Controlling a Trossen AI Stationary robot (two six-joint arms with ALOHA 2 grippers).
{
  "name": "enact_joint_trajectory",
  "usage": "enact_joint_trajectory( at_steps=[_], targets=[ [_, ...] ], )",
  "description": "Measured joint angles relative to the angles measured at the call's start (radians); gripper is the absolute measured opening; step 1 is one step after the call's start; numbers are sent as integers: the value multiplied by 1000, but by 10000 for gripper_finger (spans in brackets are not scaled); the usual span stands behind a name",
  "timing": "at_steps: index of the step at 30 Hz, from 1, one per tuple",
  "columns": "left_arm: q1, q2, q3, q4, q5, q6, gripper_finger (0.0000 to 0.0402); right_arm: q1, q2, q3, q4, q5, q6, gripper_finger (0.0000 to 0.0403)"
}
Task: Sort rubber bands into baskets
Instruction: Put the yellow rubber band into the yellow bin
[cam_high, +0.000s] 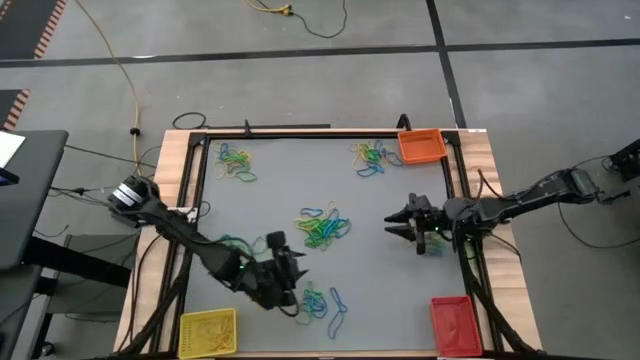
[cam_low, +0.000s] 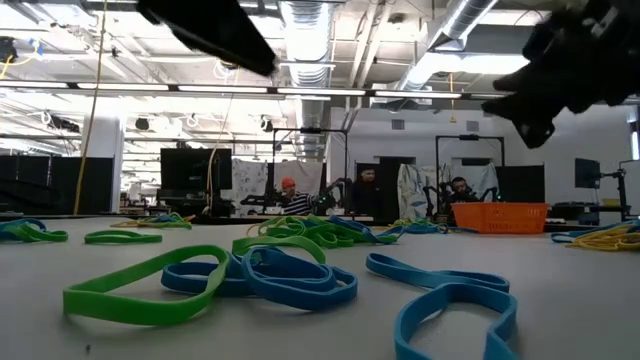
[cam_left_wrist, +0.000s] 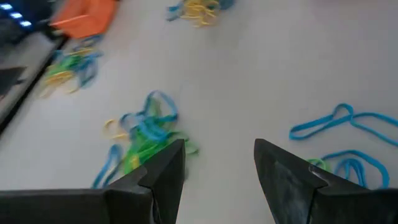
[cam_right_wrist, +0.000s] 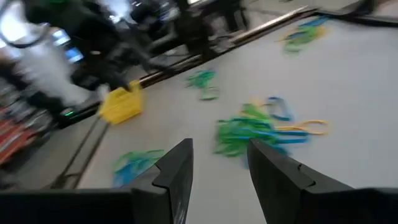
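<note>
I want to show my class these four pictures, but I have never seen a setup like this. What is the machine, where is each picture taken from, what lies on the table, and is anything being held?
This is a robot with two dark arms at a grey table, each ending in two jaws. One picture looks straight down from above, one looks level across the tabletop into the room, and two come from cameras on the arms' wrists. Clusters of rubber bands in yellow, green and blue lie scattered on the table. Three baskets sit at the corners: orange, yellow and red. The left gripper is near a cluster by the yellow basket; the right gripper is beside the middle cluster. Both have their jaws apart, and neither holds anything.
</note>
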Motion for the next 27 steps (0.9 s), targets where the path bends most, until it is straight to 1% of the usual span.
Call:
enact_joint_trajectory(
  at_steps=[2,5,8,12,16,20,27],
  targets=[
    [21,38,0,57,33,42,182,21,50,44,-44,-2,-8,179],
    [41,82,0,109,41,99,182,42,137,124,-138,-3,-41,179],
    [58,107,0,143,46,164,182,39,239,229,-252,-7,-78,179],
    [78,116,0,165,48,198,182,1,383,383,-520,5,-90,179],
    [86,116,0,177,57,211,182,-48,495,476,-786,59,3,179],
    [86,116,0,181,59,251,182,-81,538,487,-925,66,97,179],
    [90,116,0,220,64,340,182,-65,513,482,-987,68,187,179]
  ],
)
